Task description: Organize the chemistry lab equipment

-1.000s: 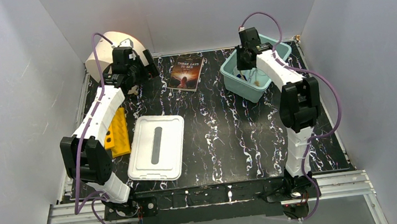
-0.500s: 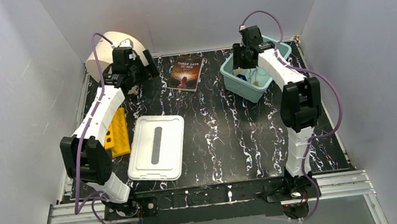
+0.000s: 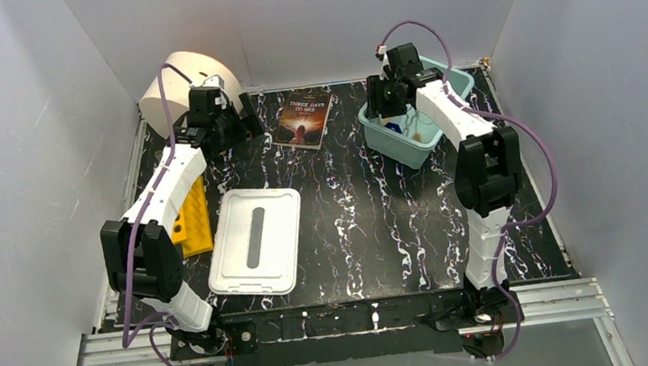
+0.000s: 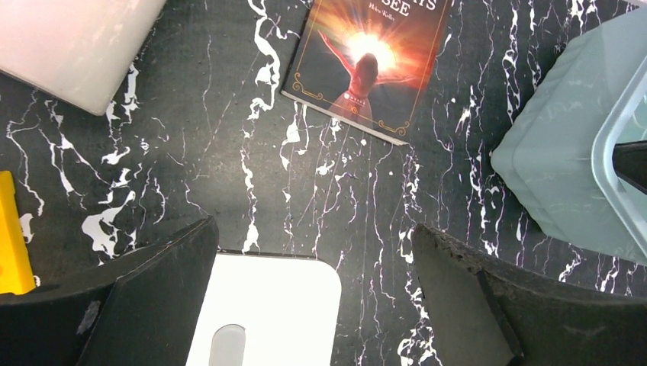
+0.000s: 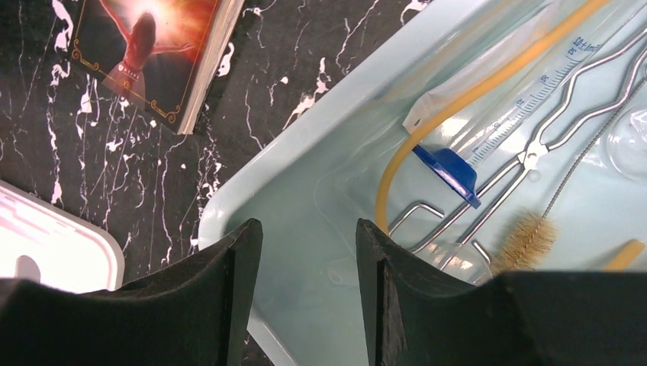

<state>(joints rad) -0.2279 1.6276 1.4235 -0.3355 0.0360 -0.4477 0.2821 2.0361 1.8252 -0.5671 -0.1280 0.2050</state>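
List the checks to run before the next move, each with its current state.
1. Right gripper open and empty: ok.
2. Left gripper open and empty: ok.
3. Rubber tubing, blue-ended tube, metal tongs and brown brush inside the teal bin: ok.
4. All items below the bin's rim: cannot tell, the tubing runs out of the right wrist view.
5. Bin covered: not ok, the white lid lies flat on the table beside the yellow rack.

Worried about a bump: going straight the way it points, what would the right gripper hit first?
Probably the bare inner floor of the teal bin, just inside its corner. The right gripper is open and empty; the tan tubing and metal tongs lie off to one side. Depth is hard to judge.
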